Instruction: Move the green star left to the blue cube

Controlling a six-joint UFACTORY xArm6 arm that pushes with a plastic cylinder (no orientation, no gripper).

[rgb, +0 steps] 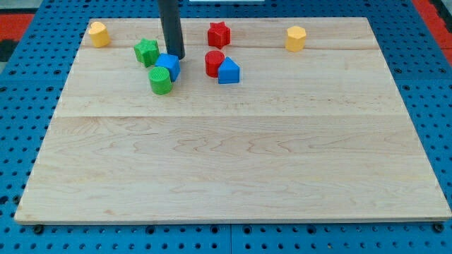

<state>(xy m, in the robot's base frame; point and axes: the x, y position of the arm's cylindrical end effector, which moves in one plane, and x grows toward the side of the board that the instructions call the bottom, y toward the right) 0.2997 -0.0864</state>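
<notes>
My tip [176, 56] rests on the wooden desk [233, 155] just above the blue cube [168, 66], at that cube's upper right corner and close enough that I cannot tell whether it touches. I carry no gripper, only this dark rod, so it has no jaws to stand wide or narrow. The green star [147, 52] sits just to the upper left of the blue cube, very near it, with a sliver of wood perhaps between them. A green cylinder [161, 81] lies right below the blue cube, touching or nearly so. To the right of the blue cube stand a red cylinder [214, 63] and, against it, a blue block with a peaked top [228, 71]. A red star [219, 34] is above those two. Far to the upper left of the blue cube is a yellow block [98, 34]; another yellow block [295, 38] sits well off to its right.
</notes>
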